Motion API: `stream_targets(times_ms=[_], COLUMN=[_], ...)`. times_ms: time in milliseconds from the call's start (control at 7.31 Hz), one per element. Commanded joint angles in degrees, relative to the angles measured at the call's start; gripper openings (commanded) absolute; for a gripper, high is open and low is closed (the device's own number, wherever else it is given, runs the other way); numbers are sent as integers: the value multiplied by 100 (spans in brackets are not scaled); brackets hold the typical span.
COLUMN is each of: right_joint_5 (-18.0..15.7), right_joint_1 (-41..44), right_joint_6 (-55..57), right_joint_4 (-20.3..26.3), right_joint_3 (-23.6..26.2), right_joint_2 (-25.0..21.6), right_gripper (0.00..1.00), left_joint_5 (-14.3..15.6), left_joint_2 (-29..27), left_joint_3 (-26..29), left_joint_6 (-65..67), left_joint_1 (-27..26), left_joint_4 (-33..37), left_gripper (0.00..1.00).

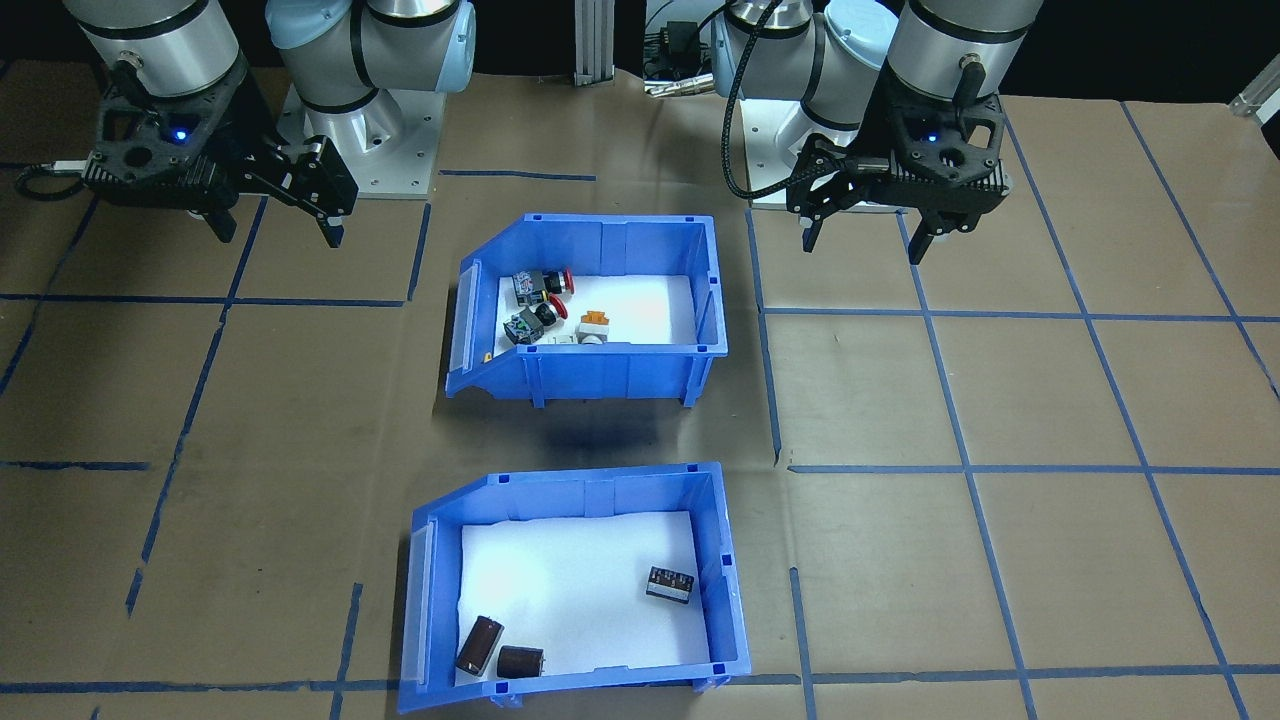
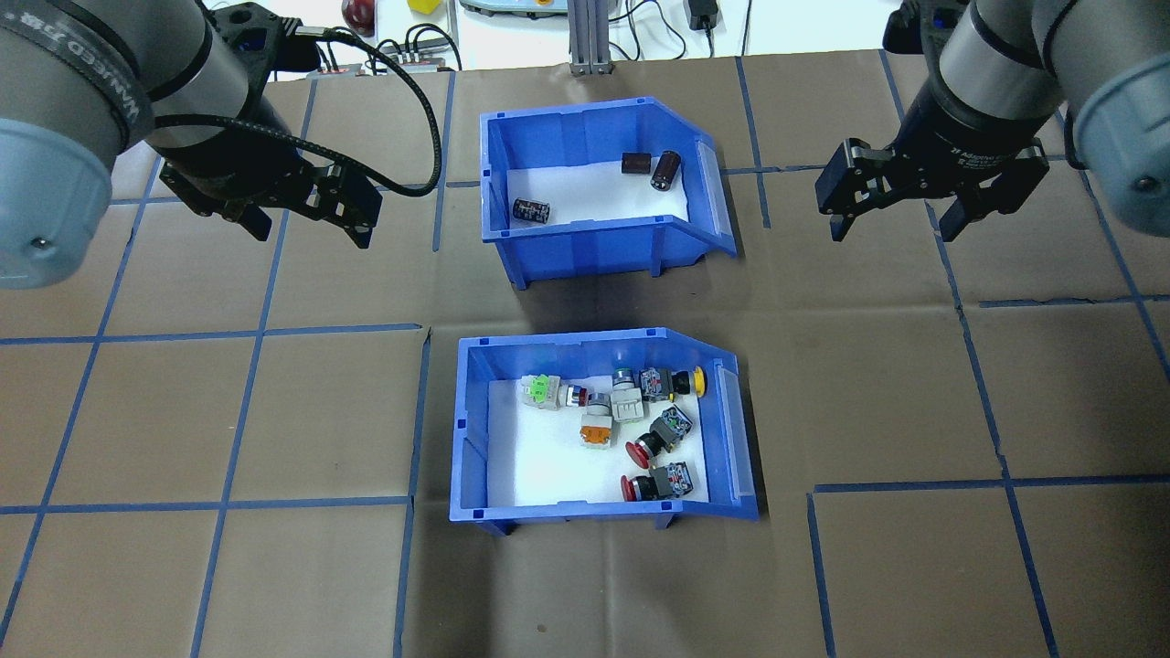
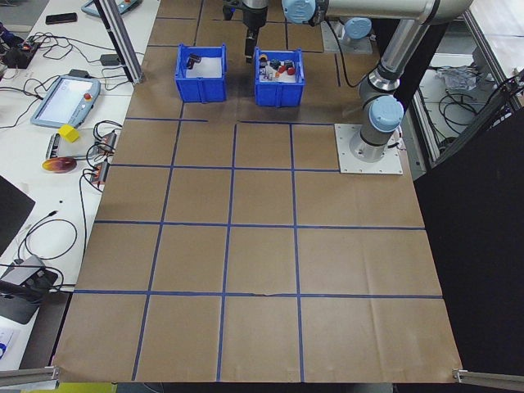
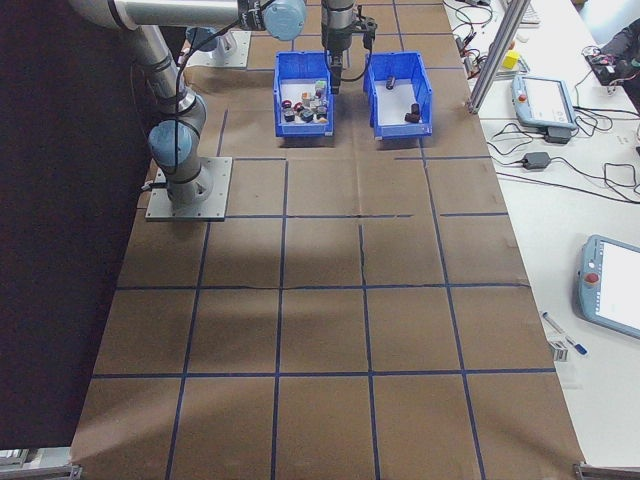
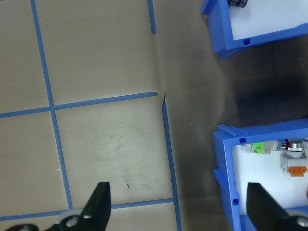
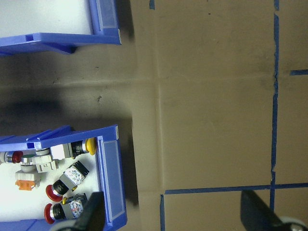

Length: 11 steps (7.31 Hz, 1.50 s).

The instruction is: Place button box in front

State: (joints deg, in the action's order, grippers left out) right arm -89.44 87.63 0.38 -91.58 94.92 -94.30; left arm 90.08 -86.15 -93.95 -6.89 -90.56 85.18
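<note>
you had the button box [image 2: 603, 425] sitting on the brown table [image 2: 274, 411] in the row nearer the robot's base, with the other blue bin [image 2: 599, 187], holding dark cylinders and a black block, just beyond it toward the operators' side. both bins opened toward the robot's right. the left gripper [image 2: 306, 215] hung above bare table off the bins' closed ends, its fingers spread wide and holding nothing; the right gripper [image 2: 891, 215] hung off the bins' open ends, likewise spread and empty.

your first risk looked like picking the wrong bin, since the two were identical in colour and shape and both grippers hovered about level with the gap between the bins. gripping a thin side wall from one side could tip the box and send the push-button switches [image 2: 631, 411] rolling out through the low open front. dragging it forward would likely shove it into the other bin, as the gap between them was narrow.
</note>
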Motion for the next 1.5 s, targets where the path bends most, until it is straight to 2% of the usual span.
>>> stream_targets(times_ms=[0,547,957,1094,1231,1368], right_joint_5=[-30,-30,-38,-30,-21,-38], right_joint_1=[9,61,70,88,97,97], right_joint_6=[-3,-905,-1049,-1301,-2052,-2695], right_joint_4=[26,-9,-1,8,-9,-18], right_joint_3=[-26,-157,-517,-597,-632,-632], right_joint_2=[0,44,447,535,597,693], right_gripper=[100,100,100,100,100,100], left_joint_5=[1,-8,-17,9,62,-7], left_joint_2=[19,45,63,72,98,168], left_joint_3=[-35,-35,-35,-53,-88,-149], left_joint_6=[20,73,300,1929,3355,3700], left_joint_1=[4,4,3,4,-5,-23], left_joint_4=[-2,7,7,33,112,104], left_gripper=[99,99,99,99,99,99])
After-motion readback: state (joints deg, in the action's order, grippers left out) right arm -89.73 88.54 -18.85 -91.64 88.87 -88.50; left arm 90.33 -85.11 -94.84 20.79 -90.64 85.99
